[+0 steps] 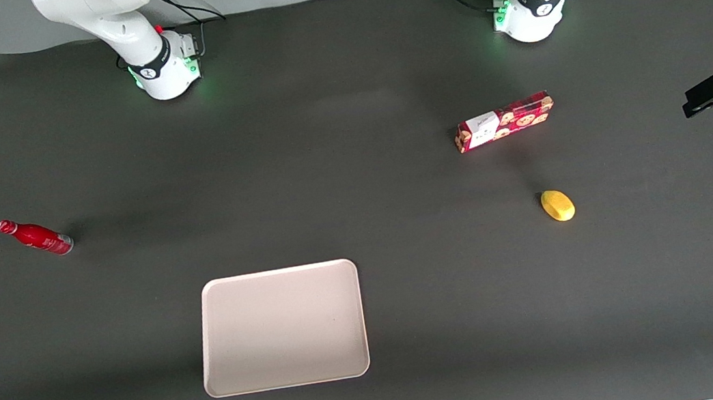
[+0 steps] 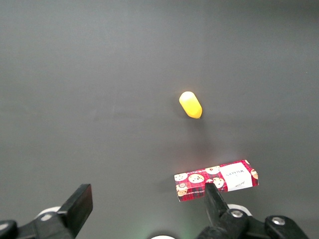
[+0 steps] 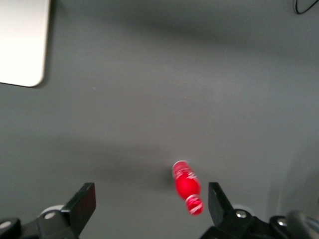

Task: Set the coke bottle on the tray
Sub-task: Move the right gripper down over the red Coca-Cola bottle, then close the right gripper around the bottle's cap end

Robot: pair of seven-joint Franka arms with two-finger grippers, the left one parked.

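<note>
Tray (image 1: 282, 327) bare, coke bottle (image 1: 35, 237) apart, jaws (image 3: 149, 201) open above.

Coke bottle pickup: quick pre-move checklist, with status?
1. Coke bottle located, lying on its side on the table, toward the working arm's end: ok.
2. Tray free to receive it: ok.
3. Gripper open: ok.
4. Gripper above the bottle with a clear gap; bottle sits near one finger, not centred: not ok.
5. Cookie box and yellow object away from the path: ok.
</note>
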